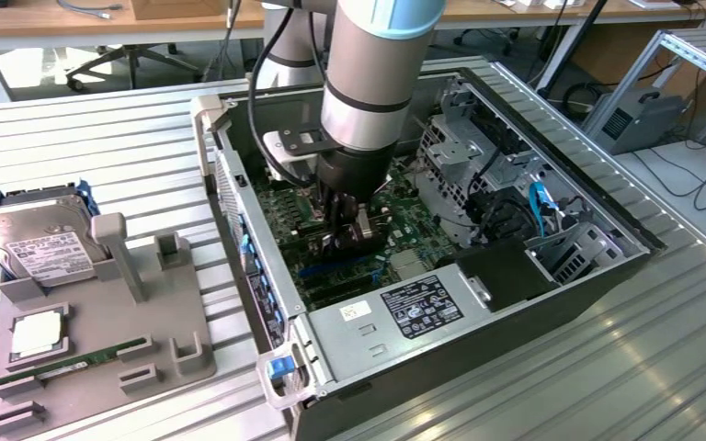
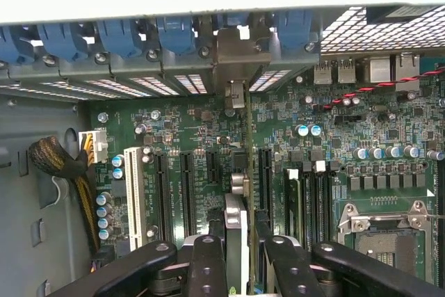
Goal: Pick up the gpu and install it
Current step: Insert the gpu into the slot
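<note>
My gripper (image 1: 350, 234) reaches down into the open computer case (image 1: 245, 184), just above the green motherboard (image 1: 408, 216). It is shut on the gpu (image 2: 237, 224), which appears edge-on in the wrist view between the two black fingers (image 2: 207, 262). The thin dark card stands upright over the row of black expansion slots (image 2: 188, 189). Its silvery bracket (image 2: 235, 53) lies against the case's rear wall, among the blue slot latches (image 2: 118, 36). In the exterior view the card is a dark shape under the gripper, mostly hidden by the arm.
A grey parts holder (image 1: 144, 367) beside the case carries a hard drive (image 1: 34, 241), a CPU chip (image 1: 37, 333) and a green RAM stick (image 1: 77, 361). Inside the case are the power supply (image 1: 421, 308), a drive cage (image 1: 463, 152), a white slot (image 2: 132, 193), a cable bundle (image 2: 59, 161) and the CPU socket (image 2: 382, 231).
</note>
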Motion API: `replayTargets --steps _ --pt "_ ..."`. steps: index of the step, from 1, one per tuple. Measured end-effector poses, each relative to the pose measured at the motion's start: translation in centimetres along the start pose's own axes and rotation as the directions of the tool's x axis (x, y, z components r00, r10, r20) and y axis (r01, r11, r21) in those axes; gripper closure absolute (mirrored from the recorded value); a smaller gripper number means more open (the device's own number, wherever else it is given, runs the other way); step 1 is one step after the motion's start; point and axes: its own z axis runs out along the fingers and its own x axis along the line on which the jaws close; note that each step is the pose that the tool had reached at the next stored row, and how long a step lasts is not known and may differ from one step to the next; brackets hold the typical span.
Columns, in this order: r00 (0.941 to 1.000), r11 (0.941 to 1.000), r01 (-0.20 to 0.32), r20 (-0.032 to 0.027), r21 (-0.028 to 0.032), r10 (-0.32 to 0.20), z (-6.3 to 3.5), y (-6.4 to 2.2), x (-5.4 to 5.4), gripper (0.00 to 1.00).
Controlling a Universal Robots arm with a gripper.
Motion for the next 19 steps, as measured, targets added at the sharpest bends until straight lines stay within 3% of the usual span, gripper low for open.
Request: replayTargets --steps 19 --pt "1.0000 1.0000 0.000 0.0000 0.0000 0.000 -0.04 0.00 0.00 0.73"
